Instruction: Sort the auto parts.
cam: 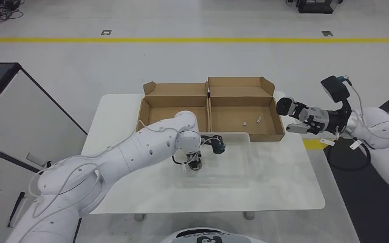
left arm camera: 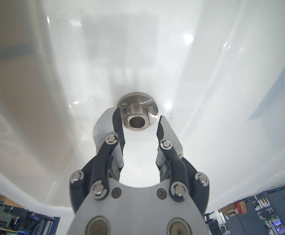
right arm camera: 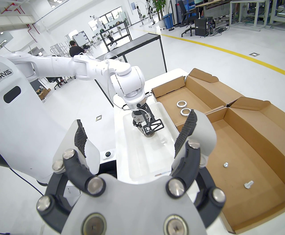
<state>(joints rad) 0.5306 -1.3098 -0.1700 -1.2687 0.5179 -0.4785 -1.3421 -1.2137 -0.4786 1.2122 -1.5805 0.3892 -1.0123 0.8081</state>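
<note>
Your left gripper (left arm camera: 138, 114) hangs with jaws released, straddling the flanged bushing (left arm camera: 137, 104). That part sits flange-down in the clear tray (cam: 267, 167) on the worktop (cam: 292, 188), its bore axis upright and its opening facing up. Your right gripper (right arm camera: 136, 119) hangs, jaws spread, beside a cardboard box (cam: 237, 115).

floor (cam: 182, 67): pale grey, glossy | yellow line (cam: 194, 40) across it | desks (right arm camera: 249, 2), office chair (right arm camera: 186, 20) beyond

White tabletop (cam: 285, 182) on a pale, glossy floor (cam: 200, 61). Beyond it, a yellow line (cam: 182, 40) runs straight across, with two small square floor plates (cam: 106, 32) just past it. Off left, a black-framed white panel (cam: 30, 121).
</note>
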